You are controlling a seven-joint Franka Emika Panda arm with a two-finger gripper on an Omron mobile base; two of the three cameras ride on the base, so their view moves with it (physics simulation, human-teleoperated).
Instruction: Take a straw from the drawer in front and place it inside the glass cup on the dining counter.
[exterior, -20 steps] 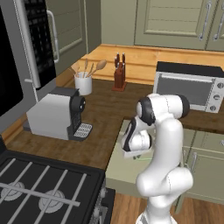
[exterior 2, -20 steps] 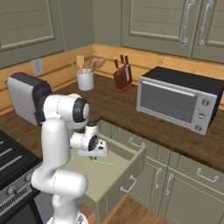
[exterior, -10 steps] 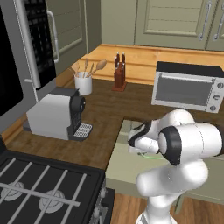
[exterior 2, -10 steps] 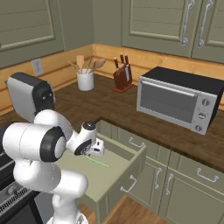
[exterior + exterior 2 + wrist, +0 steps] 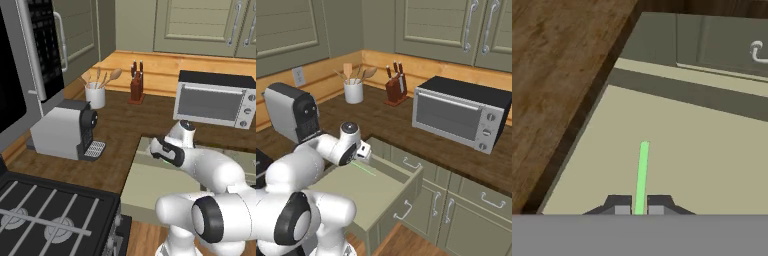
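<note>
End effector clamped on the straw above the open drawer.

In the hand view the two fingertips press against the near end of the green straw, which extends away from them over the pale drawer floor. In the right base view the straw projects right from the end effector, over the drawer. The dark wood surface carries a toaster oven to the right.

You will find no readable text, label, brand or number here; the toaster oven and the coffee machine carry no legible markings.
</note>
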